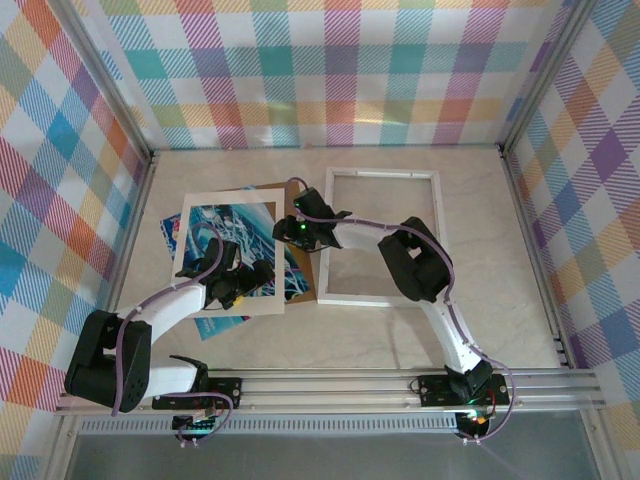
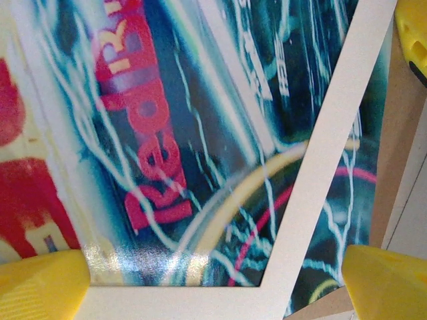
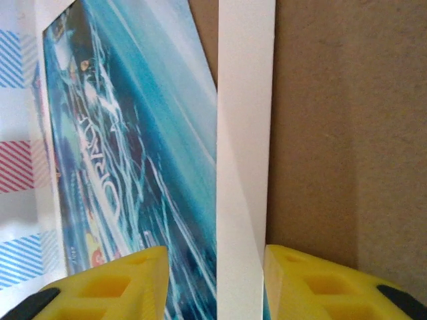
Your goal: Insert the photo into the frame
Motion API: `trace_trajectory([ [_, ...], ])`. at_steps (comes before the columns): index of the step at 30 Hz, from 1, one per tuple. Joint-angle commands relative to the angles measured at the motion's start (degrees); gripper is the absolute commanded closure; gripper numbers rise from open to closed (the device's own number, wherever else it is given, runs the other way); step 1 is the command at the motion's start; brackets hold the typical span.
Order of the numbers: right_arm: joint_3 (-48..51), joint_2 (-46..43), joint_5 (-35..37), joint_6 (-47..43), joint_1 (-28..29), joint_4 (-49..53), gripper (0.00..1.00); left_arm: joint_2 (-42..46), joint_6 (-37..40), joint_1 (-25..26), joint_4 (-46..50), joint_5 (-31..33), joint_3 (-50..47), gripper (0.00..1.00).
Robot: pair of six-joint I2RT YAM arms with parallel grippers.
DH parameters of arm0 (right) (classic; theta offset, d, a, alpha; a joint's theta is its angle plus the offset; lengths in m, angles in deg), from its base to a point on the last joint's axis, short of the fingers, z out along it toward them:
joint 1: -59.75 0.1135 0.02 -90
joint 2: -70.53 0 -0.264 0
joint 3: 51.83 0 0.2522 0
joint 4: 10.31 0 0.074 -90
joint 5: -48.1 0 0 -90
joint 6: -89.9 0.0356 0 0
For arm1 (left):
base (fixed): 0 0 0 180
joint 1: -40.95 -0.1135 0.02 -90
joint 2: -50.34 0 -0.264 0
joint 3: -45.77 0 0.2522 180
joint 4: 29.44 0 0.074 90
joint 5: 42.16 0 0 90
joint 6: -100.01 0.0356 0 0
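Mat-clearing step: the photo (image 1: 215, 226) lies under the mat (image 1: 230, 198), left of the empty frame (image 1: 382, 176), with the left gripper (image 2: 213, 283) wide apart above and the right gripper (image 3: 217, 280) part-open astride the mat's right strip; next, probably, pinch and lift the mat.

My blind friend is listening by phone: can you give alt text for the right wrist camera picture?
The right gripper shows two yellow fingertips, apart, at the bottom, a strip of cream mat running up between them. Left of the strip lies the blue-teal photo; right of it, plain brown backing board.
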Motion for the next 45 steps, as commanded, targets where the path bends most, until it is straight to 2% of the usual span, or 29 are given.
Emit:
trace_trajectory([
  [1, 1.52, -2.85, -4.93, 2.22, 1.01, -5.58, 0.57, -3.95, 0.80, -0.17, -0.47, -1.91, -2.27, 0.00],
  [9, 4.07, -3.38, -5.91, 4.06, 0.74, -8.80, 0.58, -4.48, 1.00, -0.17, -0.32, -1.83, -1.76, 0.00],
  [16, 4.83, -7.76, 0.78, -0.18, 0.80, 6.03, 0.59, -3.48, 0.31, -0.17, 0.71, -1.65, -0.72, 0.00],
  [24, 6.28, -11.99, 0.74, -4.89, 2.49, 17.94, 0.62, 5.21, 0.81, -3.51, 7.61, -0.28, 1.91, 0.00],
  [28, 5.03, -10.35, 0.11, -4.48, 3.61, 18.35, 0.64, 5.44, 0.91, -4.31, 8.71, -1.30, 0.10, 0.00],
  [35, -0.02, -5.67, 1.34, -4.39, 4.98, 21.16, 0.64, 3.84, -0.84, -4.39, 3.54, -2.33, -3.51, 0.00],
  [45, -5.03, -1.86, 7.49, -5.34, 5.87, 28.47, 0.63, 2.03, -1.33, -4.39, -0.20, -3.43, -5.52, 0.00],
])
